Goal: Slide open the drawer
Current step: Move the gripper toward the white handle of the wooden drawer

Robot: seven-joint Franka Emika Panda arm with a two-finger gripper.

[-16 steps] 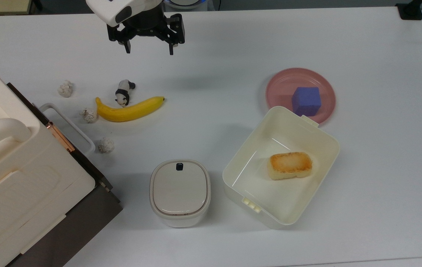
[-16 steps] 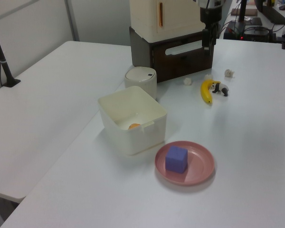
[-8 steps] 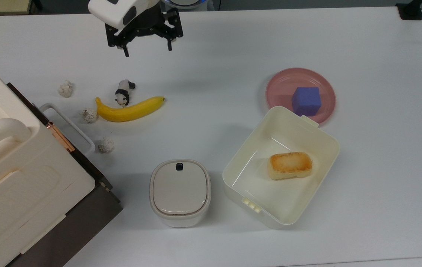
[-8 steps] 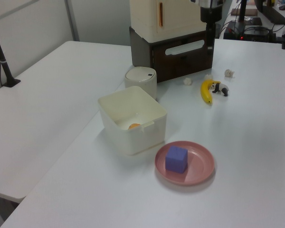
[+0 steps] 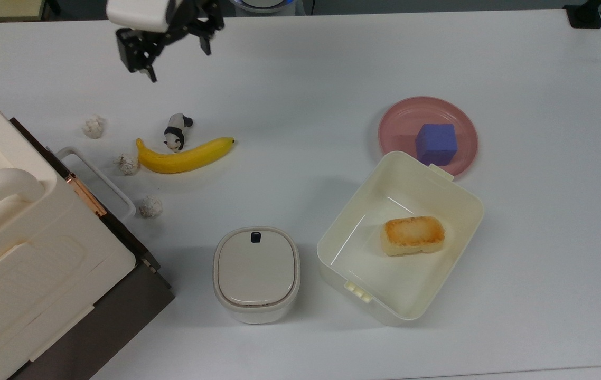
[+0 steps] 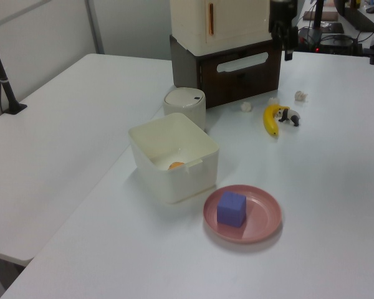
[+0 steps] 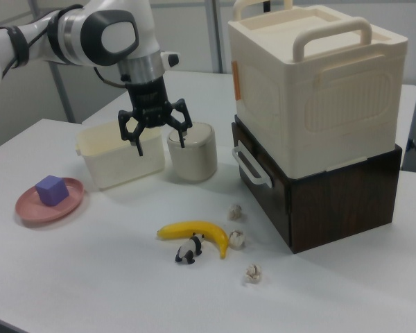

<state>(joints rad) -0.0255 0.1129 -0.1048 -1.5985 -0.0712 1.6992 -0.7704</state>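
Approach phase: gripper aloft, drawer shut.

Gripper (image 7: pixel 157 137) hangs above the table, fingers spread wide, nothing held. The drawer (image 7: pixel 260 182) sits well off toward the right view's right and lower than the hand, flush in the dark cabinet under the cream case (image 7: pixel 312 83), white loop handle (image 7: pixel 250 166) facing out. Judgement: descend, straddle the handle's bar, close firmly, then pull straight out, clear of the banana (image 7: pixel 195 232) and paper wads (image 7: pixel 236 211).

The arm (image 7: pixel 90 35) has glossy white rounded shells with dark grey joint rings and a silvery metal wrist collar. Below it sits a black gripper (image 7: pixel 161 136), built of angular linkages, with two thin black fingers (image 7: pixel 139 146) ending in narrow tips.
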